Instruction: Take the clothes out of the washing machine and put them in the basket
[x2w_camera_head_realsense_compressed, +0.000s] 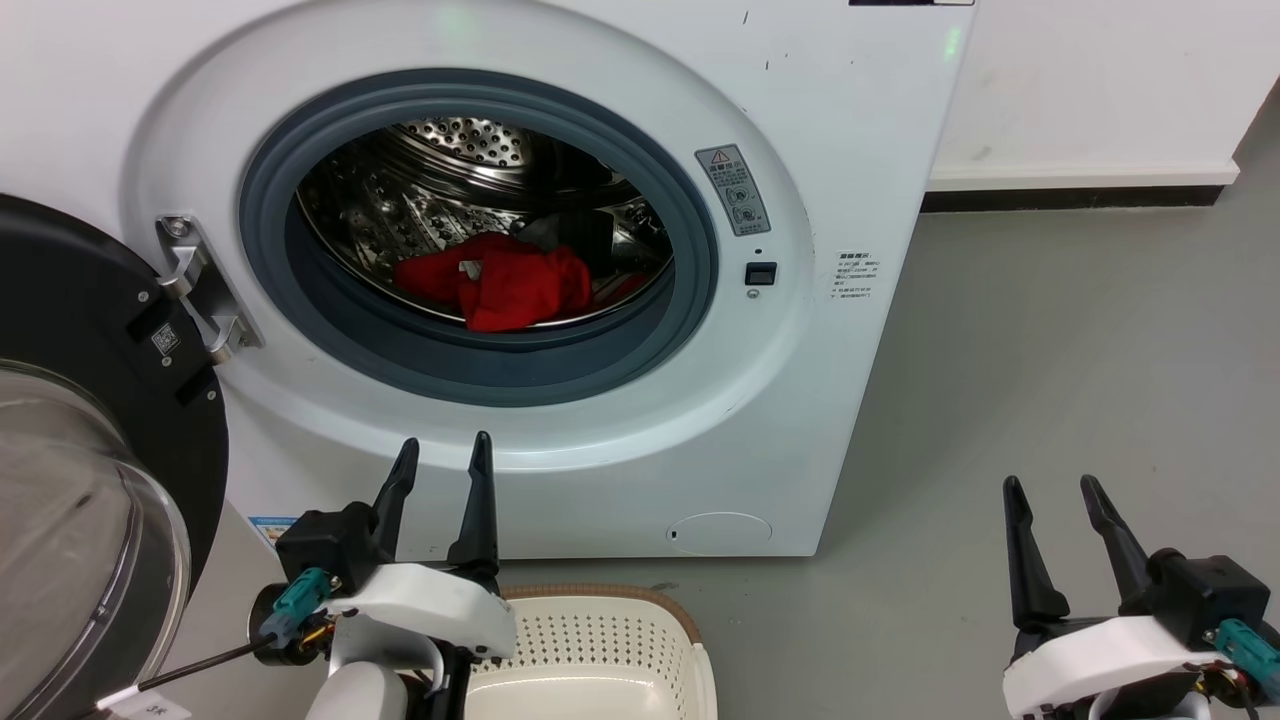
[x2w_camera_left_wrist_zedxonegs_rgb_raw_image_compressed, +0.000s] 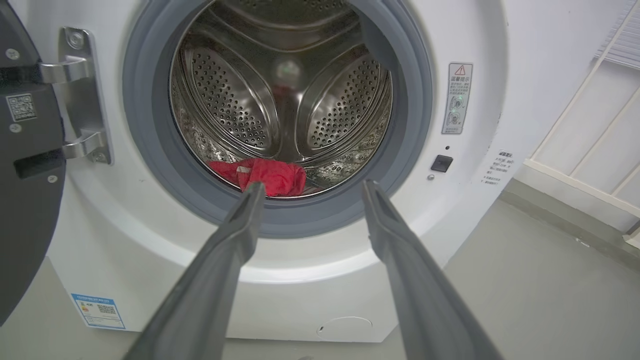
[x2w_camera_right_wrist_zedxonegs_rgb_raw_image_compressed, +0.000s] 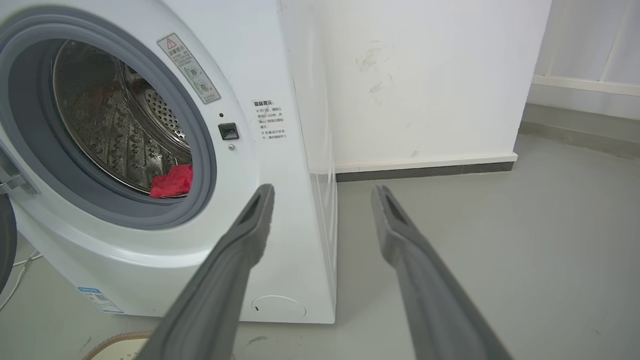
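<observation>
As the washer (x2w_camera_head_realsense_compressed: 850, 120) stands w/ its door (x2w_camera_head_realsense_compressed: 90, 300) swung wide on the robot's left, the job looks to be at step one: the reach in, w/ nothing taken out yet. The basket (x2w_camera_head_realsense_compressed: 600, 640) sits on the floor just in front of the machine, under the left gripper (x2w_camera_head_realsense_compressed: 445, 442). The part of it in view holds no fabric. The clothes (x2w_camera_head_realsense_compressed: 520, 285), a crumpled red bundle, lie at the btm of the steel drum (x2w_camera_head_realsense_compressed: 470, 140), near the front, just behind the grey rubber seal (x2w_camera_head_realsense_compressed: 695, 290).

The left gripper hovers outside, below the porthole, jaws apart & holding nothing, aimed approx at the bundle. The right gripper (x2w_camera_head_realsense_compressed: 1051, 484) hangs off to the machine's right above the floor, jaws likewise apart & empty.

Next move, I'd judge: the left arm goes fwd over the seal lip, then down onto the red heap, and pinches a fold thick enough not to slip.

Writing:
- A warning sticker (x2w_camera_head_realsense_compressed: 733, 188) w/ a red triangle sits beside the porthole.
- A smaller text sticker (x2w_camera_head_realsense_compressed: 858, 276) is further right. Both are in Chinese characters, too small to read.
- A QR label (x2w_camera_head_realsense_compressed: 165, 340) is on the door.
- A blue-edged sticker (x2w_camera_left_wrist_zedxonegs_rgb_raw_image_compressed: 99, 311) w/ a QR code sits low on the front.
- I can't make out a brand name.
</observation>
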